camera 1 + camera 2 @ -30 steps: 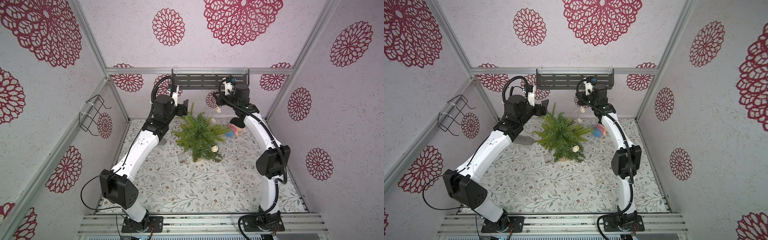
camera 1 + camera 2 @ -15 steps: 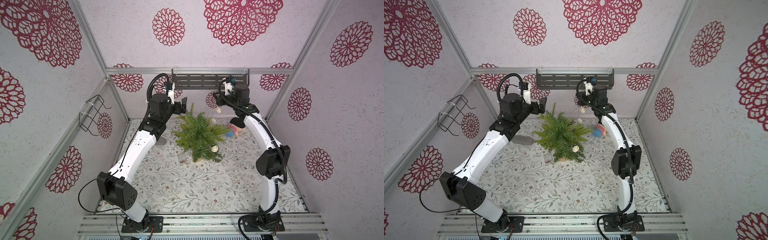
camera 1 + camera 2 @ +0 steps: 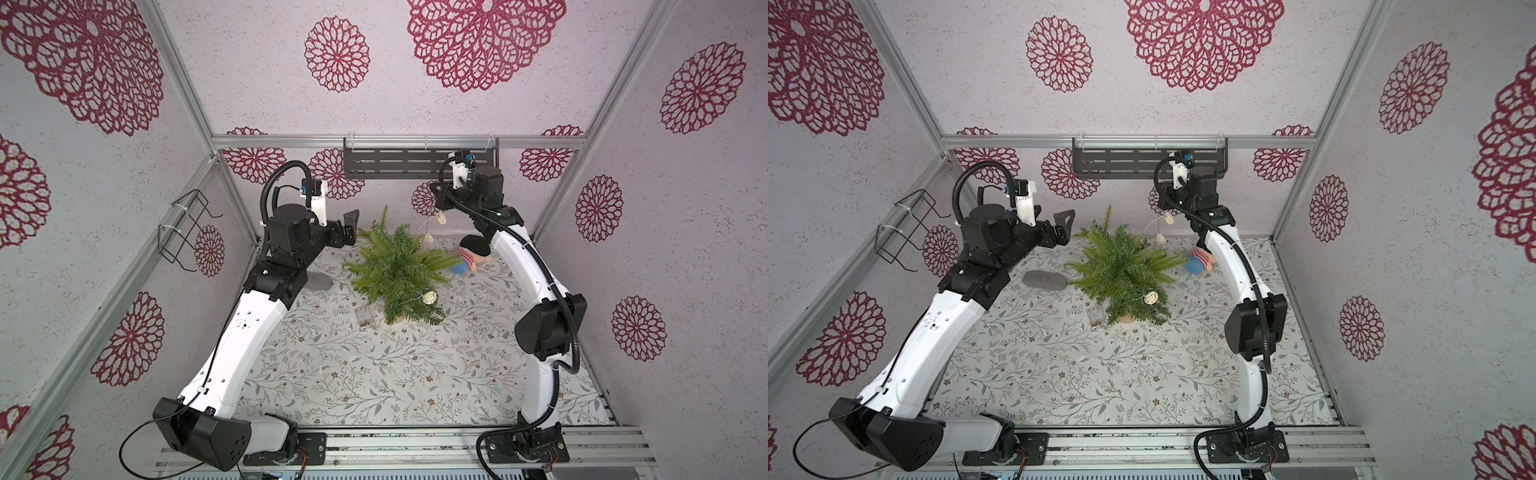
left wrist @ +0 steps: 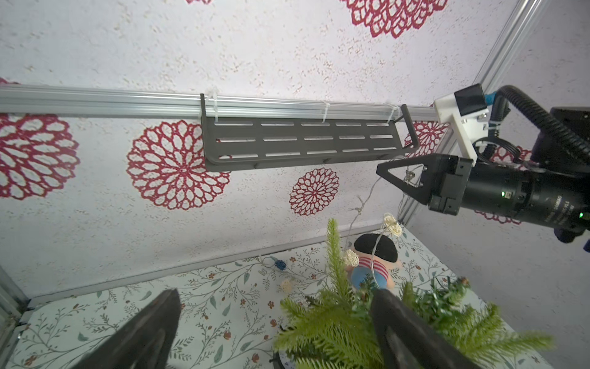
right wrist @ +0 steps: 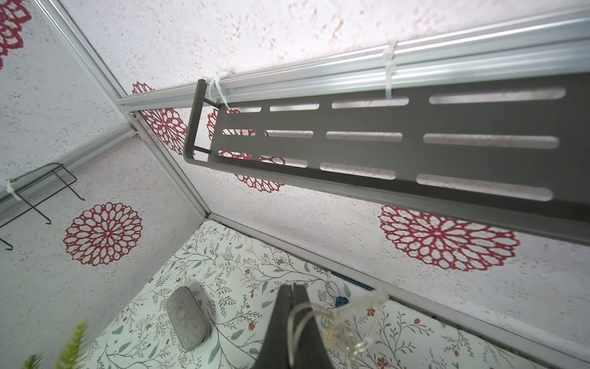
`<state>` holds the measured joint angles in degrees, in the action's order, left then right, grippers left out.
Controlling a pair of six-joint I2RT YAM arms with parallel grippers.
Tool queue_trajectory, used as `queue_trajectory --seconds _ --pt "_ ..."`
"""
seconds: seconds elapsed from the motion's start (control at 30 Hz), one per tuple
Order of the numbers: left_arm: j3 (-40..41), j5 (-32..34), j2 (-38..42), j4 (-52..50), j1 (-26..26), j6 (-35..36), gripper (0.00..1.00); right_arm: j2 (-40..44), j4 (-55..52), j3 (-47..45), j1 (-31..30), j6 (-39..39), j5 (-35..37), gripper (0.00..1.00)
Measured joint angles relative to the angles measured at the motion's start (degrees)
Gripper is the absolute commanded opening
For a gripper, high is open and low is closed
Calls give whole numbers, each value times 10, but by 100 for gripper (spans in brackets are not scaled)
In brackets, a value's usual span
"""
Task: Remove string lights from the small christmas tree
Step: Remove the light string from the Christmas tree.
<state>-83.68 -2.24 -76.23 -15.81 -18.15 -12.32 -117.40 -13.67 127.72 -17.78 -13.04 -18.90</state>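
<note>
Rough, pale plaster walls [image 3: 457,112] stamped with lacy crimson rosettes are enclosing a flat tabletop [image 3: 374,386] printed with leafy vines. A long dark grey metal shelf [image 3: 1150,162], cut with rounded slots, is hanging from the back rail on white ties; seen from below, its contents cannot be told. The small christmas tree [image 3: 397,270] is standing upright at the back middle of the table, its green needle branches drooping and its thin tip pointing up. The left gripper [image 3: 351,229] is hovering just beside the upper branches, its black jaws spread wide and holding nothing. The right gripper [image 5: 292,290] is raised near the shelf, its jaws pressed together on the thin pale wire of the string lights [image 3: 428,239], which is sagging down into the tree with cream woven balls dangling along it. A striped plush doll [image 3: 469,259] is lying beside the right arm, and a grey oval fabric case [image 3: 320,280] beside the left. The lights' clear box [image 3: 365,325] is lying on the table just beside the tree's base.
</note>
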Motion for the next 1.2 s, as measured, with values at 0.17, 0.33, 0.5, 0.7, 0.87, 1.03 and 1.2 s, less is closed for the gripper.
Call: queue_trajectory --seconds 0.17,0.33,0.5,0.7,0.87,1.03,1.2 --pt "69 -35 43 -9 0 -25 99 32 -19 0 0 19 18 0" --pt "118 -80 69 -8 0 -51 100 64 -37 0 0 41 40 0" --pt "161 -119 96 -2 0 -76 99 90 -54 0 0 62 58 0" --pt "204 -136 123 11 0 -105 99 111 -74 0 0 82 80 0" --pt "237 -155 136 35 1 -125 97 140 -82 -24 0 97 99 0" --pt "250 -169 136 50 1 -142 97 170 -89 -43 0 107 113 0" --pt "256 -177 136 63 1 -152 97 187 -90 -43 0 110 117 0"
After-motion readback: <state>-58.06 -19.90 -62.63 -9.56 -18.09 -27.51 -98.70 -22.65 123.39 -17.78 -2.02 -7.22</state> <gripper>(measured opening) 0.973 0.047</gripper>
